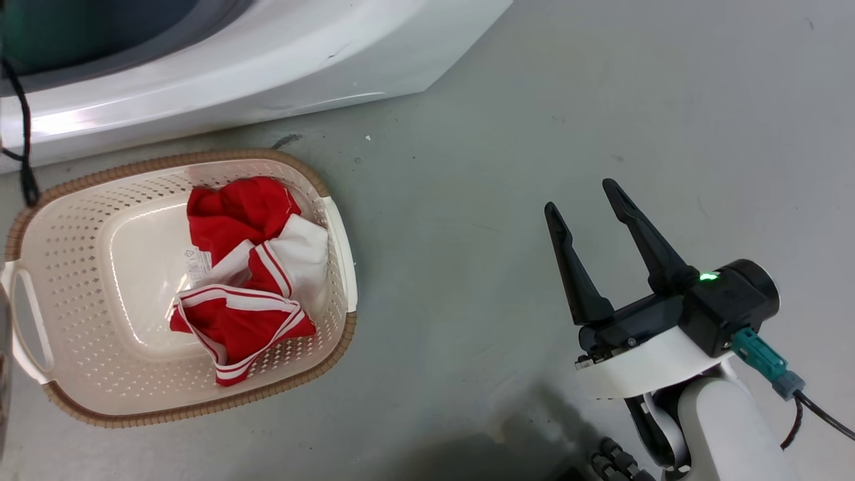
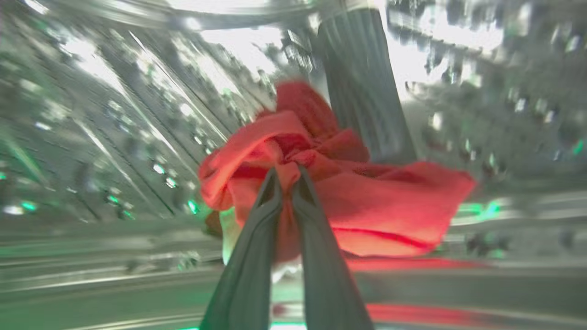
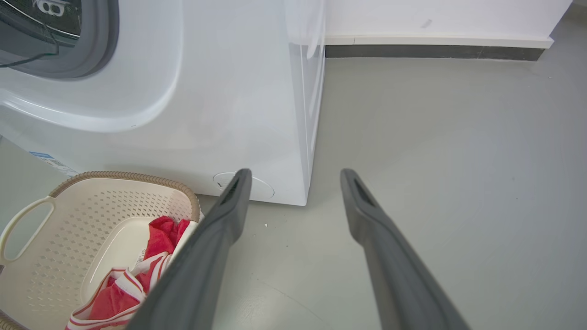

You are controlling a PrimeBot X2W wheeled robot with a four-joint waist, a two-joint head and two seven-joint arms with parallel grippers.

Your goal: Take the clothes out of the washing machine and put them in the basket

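Inside the shiny perforated drum of the washing machine [image 2: 114, 137], my left gripper [image 2: 286, 176] is shut on a bunched red garment [image 2: 367, 201]. The machine's white front [image 1: 267, 60] runs along the top of the head view, and its grey door ring [image 3: 98, 41] shows in the right wrist view. The cream basket [image 1: 73, 280] with a brown rim stands on the floor in front of it, holding red clothes with white stripes [image 1: 247, 274]. My right gripper [image 1: 588, 200] is open over bare floor to the right of the basket [image 3: 55, 229].
Grey floor [image 1: 534, 100] stretches to the right of the machine and basket. A white wall with a dark skirting strip [image 3: 435, 50] runs behind. A black cable [image 1: 23, 133] hangs at the left edge of the head view.
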